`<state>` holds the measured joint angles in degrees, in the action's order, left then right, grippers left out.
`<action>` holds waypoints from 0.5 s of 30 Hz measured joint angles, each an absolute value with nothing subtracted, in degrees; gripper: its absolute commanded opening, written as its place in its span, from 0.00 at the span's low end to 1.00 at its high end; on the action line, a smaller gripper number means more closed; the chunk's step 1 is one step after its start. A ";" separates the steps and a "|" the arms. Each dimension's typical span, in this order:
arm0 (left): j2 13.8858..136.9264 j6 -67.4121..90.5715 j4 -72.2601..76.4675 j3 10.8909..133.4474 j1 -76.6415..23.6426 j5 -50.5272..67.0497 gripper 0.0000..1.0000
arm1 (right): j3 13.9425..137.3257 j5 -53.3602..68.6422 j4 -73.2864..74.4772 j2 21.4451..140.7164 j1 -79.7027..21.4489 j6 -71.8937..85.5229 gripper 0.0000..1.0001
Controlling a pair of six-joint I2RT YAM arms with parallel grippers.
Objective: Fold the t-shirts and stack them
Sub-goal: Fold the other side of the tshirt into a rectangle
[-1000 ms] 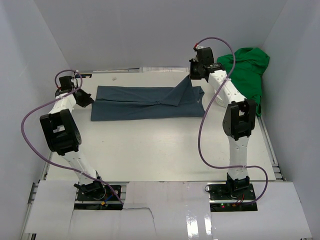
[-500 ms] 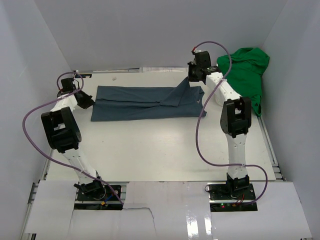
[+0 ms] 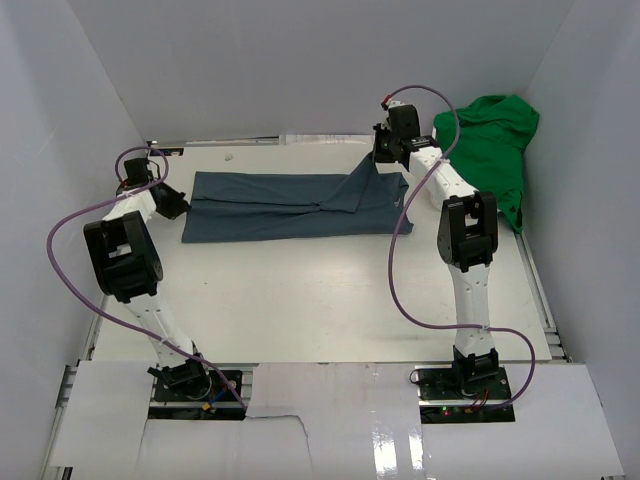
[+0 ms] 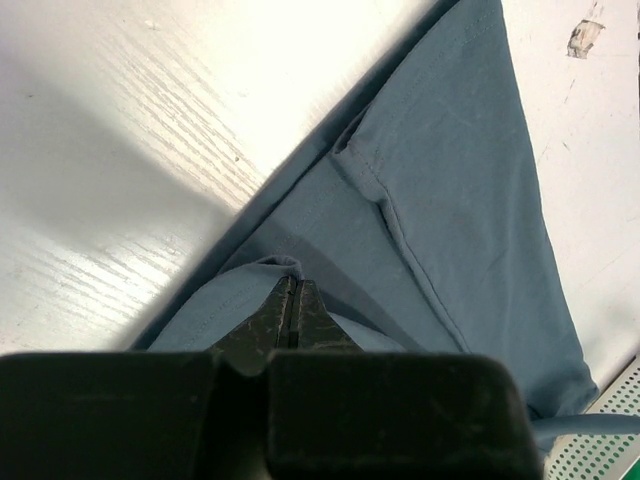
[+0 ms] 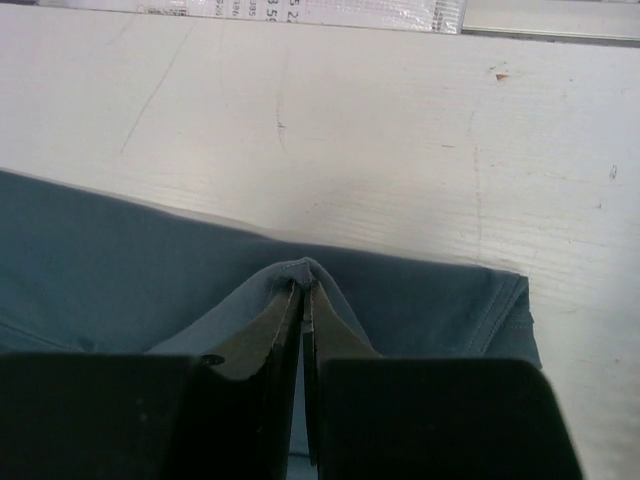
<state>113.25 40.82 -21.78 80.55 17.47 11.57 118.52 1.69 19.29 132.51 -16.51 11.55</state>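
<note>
My left gripper (image 4: 290, 292) sat low at far left, pinching the slate-blue t-shirt (image 3: 280, 205) | my right gripper (image 5: 303, 292), arm stretched forward, clamped its lifted corner.

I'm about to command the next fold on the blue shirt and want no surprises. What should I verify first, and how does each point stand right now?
1. Is the left tool shut on the edge of the blue t-shirt? Ok.
2. Is the right tool shut on a pinched fold of the shirt? Ok.
3. Does the shirt lie flat between the two grips? Ok, only its right end is raised.
4. Is the right arm's purple cable clear of the cloth? Cannot tell; it hangs by the shirt's right edge.
5. Is the green t-shirt ready for stacking? Not ok; it lies in an unfolded heap at the far right.
</note>
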 measured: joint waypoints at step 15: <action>115.61 41.10 -19.59 81.54 17.52 11.53 0.43 | 119.46 1.72 16.32 132.62 -16.32 12.34 0.45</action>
<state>115.61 41.10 -19.59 81.54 17.52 11.53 119.46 1.72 16.32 132.62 -16.32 12.34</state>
